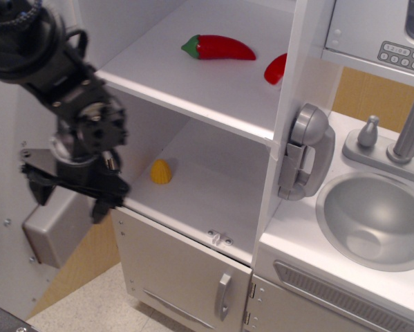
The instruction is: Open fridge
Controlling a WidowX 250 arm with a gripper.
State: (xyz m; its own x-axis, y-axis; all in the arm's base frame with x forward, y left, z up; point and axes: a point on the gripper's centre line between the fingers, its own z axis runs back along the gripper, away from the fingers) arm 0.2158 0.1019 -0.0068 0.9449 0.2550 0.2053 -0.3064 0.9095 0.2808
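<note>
The fridge (193,90) stands open, its two white shelves showing. Its large door (5,180) is swung far out to the left, so I see its inner face with the grey back of the dispenser box (51,232); the handle is hidden. My black gripper (68,199) hangs at the front left corner of the lower shelf, just in front of the door's inner face. Its fingers (99,207) are spread apart with nothing between them.
A red pepper (220,47) and another red piece (276,68) lie on the upper shelf, a small yellow piece (161,171) on the lower. Below is the small lower door (222,296). To the right are a grey phone (307,149), the sink (376,218) and the microwave (379,34).
</note>
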